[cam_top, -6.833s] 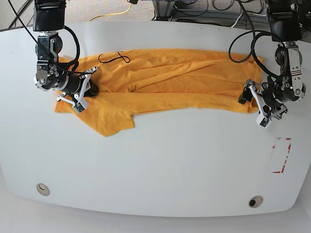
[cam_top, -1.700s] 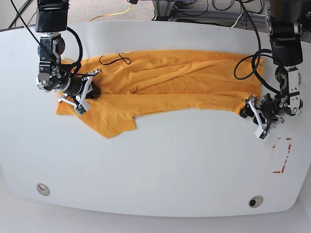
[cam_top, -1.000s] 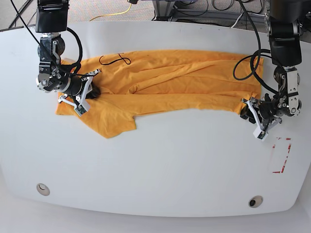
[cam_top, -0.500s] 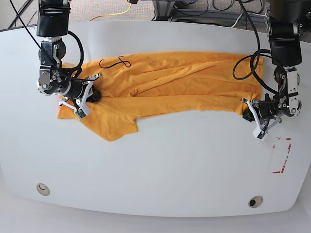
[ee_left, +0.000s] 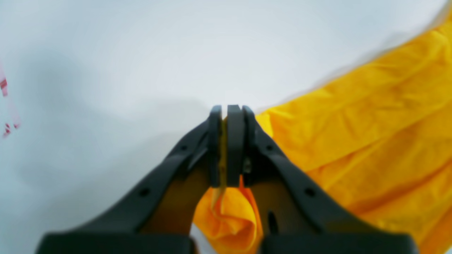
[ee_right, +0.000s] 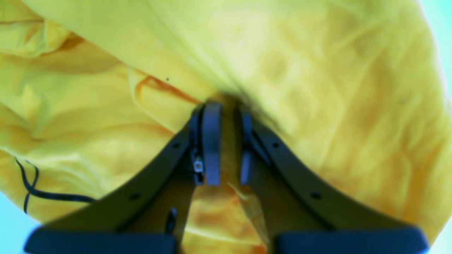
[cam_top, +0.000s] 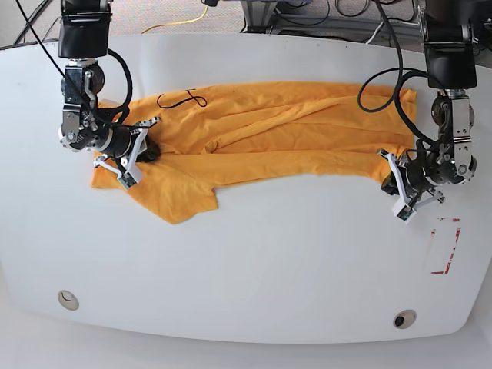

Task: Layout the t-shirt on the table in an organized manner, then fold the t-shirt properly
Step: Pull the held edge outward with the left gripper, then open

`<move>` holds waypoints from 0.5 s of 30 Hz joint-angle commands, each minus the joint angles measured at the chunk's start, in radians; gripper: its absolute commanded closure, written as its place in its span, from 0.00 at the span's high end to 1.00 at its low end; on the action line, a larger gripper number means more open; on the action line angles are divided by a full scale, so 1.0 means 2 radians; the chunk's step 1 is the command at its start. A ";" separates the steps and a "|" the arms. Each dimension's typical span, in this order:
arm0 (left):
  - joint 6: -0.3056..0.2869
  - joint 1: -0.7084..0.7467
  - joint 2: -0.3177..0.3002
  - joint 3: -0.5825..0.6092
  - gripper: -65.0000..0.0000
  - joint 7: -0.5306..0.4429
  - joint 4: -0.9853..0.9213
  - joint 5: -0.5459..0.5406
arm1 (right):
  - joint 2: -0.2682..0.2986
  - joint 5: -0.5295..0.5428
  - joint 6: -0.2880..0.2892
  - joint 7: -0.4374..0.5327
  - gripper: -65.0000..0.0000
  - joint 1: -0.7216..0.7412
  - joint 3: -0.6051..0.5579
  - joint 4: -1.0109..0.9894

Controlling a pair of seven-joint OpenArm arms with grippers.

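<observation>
The orange-yellow t-shirt (cam_top: 269,131) lies crumpled lengthwise across the far half of the white table (cam_top: 269,261), with its black line drawing (cam_top: 181,98) near the far left. My left gripper (cam_top: 390,178) sits at the shirt's near right corner. In the left wrist view the left gripper (ee_left: 226,113) is shut on a thin edge of the t-shirt (ee_left: 353,134). My right gripper (cam_top: 142,147) rests on the shirt's left end. In the right wrist view the right gripper (ee_right: 227,116) is shut on a bunched fold of the t-shirt (ee_right: 317,88), with the drawing (ee_right: 31,187) at lower left.
A red-tape outline (cam_top: 446,246) marks the table at the right, just beyond my left gripper. Two round grommets (cam_top: 68,299) (cam_top: 403,318) sit near the front edge. Cables (cam_top: 184,19) run behind the far edge. Bare white table (ee_left: 141,53) lies ahead of the left gripper.
My left gripper has shut on the shirt's near right corner. The shirt's left part has shifted a little with the right gripper.
</observation>
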 commanded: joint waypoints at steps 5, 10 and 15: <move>0.001 0.002 -0.016 -0.005 0.01 0.029 0.066 -0.003 | 0.005 -0.013 -0.003 -0.017 0.11 0.001 0.001 0.000; 0.001 0.024 -0.016 -0.016 0.01 0.047 0.096 -0.003 | 0.005 -0.013 -0.003 -0.017 0.11 0.001 0.001 0.000; 0.001 0.050 -0.018 -0.027 0.01 0.054 0.122 -0.003 | 0.005 -0.013 -0.003 -0.017 0.11 0.001 0.001 0.000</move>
